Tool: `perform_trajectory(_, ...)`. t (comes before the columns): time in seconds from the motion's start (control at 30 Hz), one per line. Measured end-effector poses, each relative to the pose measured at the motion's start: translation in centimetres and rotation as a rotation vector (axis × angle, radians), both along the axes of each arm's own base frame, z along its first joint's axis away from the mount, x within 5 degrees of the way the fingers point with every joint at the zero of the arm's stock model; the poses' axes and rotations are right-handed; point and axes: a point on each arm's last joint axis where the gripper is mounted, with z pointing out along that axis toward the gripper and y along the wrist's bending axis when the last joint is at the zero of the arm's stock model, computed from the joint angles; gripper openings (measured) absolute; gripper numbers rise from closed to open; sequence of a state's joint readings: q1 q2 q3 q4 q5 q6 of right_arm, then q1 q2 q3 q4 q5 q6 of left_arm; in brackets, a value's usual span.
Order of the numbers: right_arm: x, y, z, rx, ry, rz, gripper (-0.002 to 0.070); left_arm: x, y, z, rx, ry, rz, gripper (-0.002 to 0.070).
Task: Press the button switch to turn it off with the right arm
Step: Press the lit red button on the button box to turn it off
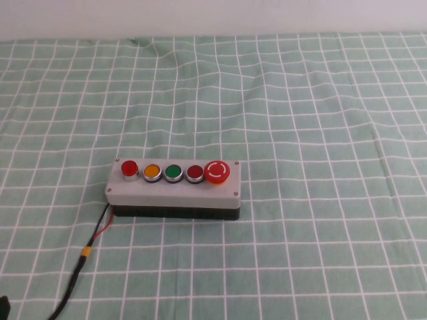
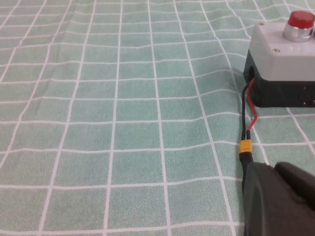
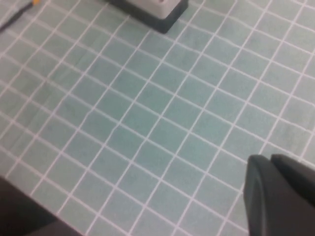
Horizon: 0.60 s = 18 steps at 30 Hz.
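Observation:
A grey button box (image 1: 175,193) on a black base sits mid-table. Along its top run a bright red button (image 1: 129,168), an orange one (image 1: 152,171), a green one (image 1: 173,172), a darker red one (image 1: 195,173) and a large red mushroom button (image 1: 217,171). Only a dark bit of my left gripper shows in the high view, at the lower left corner. My left gripper (image 2: 273,168) is shut and empty, low over the cloth near the box's left end (image 2: 283,54) and its cable (image 2: 246,128). My right gripper (image 3: 269,158) is shut and empty, well short of the box corner (image 3: 157,7).
A green checked cloth (image 1: 300,133) covers the table. A black and red cable with a yellow connector (image 1: 87,252) trails from the box's left end towards the near left corner. In the right wrist view a dark table edge (image 3: 24,216) shows.

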State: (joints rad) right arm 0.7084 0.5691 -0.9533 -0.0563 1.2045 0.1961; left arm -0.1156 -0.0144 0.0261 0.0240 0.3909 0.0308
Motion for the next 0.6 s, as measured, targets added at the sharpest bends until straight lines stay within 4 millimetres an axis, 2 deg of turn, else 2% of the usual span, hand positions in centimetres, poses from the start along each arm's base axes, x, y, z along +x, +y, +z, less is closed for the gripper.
perform_trajectory(0.2,-1.0,-1.9,0.4,0.059,-0.052,-0.204,-0.0016,0.0,0.0,0.0,0.000,0.000,0.000,-0.0003)
perform_trajectory(0.33,-1.9,-3.3,0.5,0.103,-0.227,-0.374,-0.0016,0.0,0.0,0.0,0.000,0.000,0.000,-0.0003)
perform_trajectory(0.47,-2.4,-3.7,-0.7,0.163,-0.406,-0.446,-0.0016,0.0,0.0,0.0,0.000,0.000,0.000,-0.0003)
perform_trajectory(0.6,-2.8,-3.9,-2.9,0.212,-0.573,-0.488,-0.0016,0.0,0.0,0.0,0.000,0.000,0.000,-0.0003)
